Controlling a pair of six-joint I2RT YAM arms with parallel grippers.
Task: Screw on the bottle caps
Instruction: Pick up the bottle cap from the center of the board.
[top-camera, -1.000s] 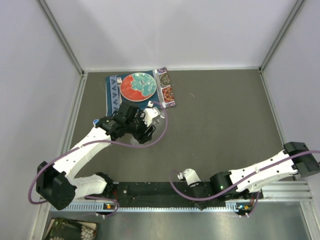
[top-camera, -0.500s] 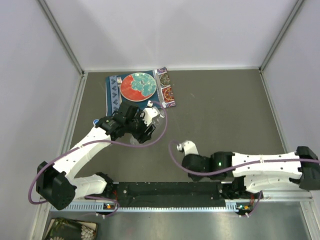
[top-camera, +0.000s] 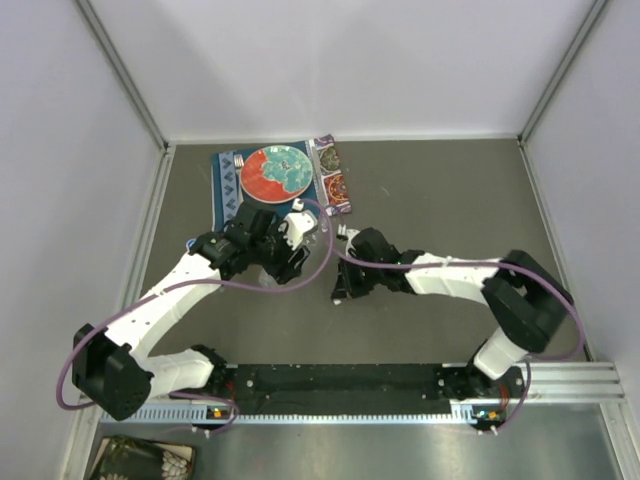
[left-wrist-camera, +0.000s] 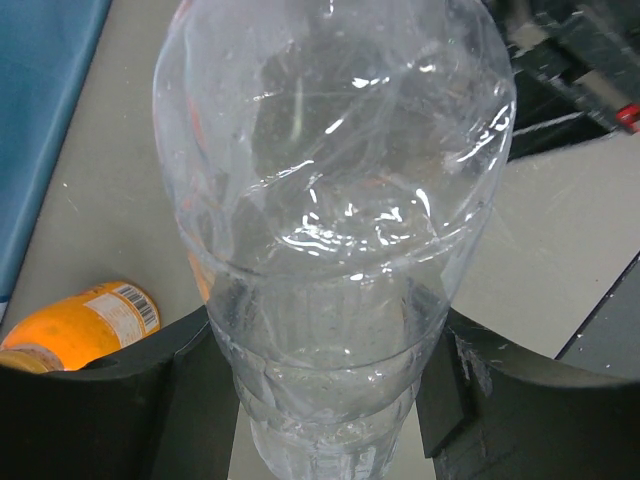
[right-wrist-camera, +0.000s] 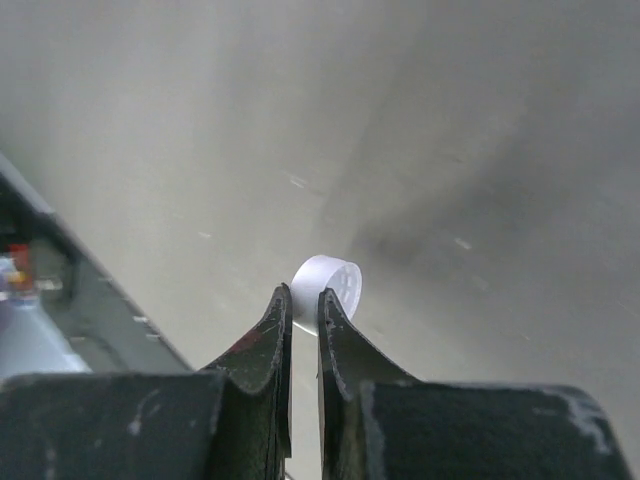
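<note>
My left gripper (top-camera: 296, 244) (left-wrist-camera: 325, 365) is clamped round a clear plastic bottle (left-wrist-camera: 335, 200) (top-camera: 306, 232), which fills the left wrist view, with a black finger (left-wrist-camera: 185, 400) on each side of its body. My right gripper (top-camera: 342, 291) (right-wrist-camera: 305, 305) reaches in from the right, just right of the held bottle. Its tips are shut on the edge of a small white cap (right-wrist-camera: 330, 285), low over the grey table. An orange bottle (left-wrist-camera: 85, 325) lies on its side on the table left of the held bottle. A blue ring-shaped cap or bottle top shows beside the left arm.
A red-and-teal plate (top-camera: 275, 172) rests on a blue mat (top-camera: 228, 190) (left-wrist-camera: 40, 100) at the back, just beyond the left gripper. The black rail (top-camera: 340, 380) with the arm bases runs along the near edge. Grey walls close in the table on three sides.
The right arm swung from the near rail up and left to the middle of the table beside the held bottle, and its jaws closed. The left arm and bottle stayed put.
</note>
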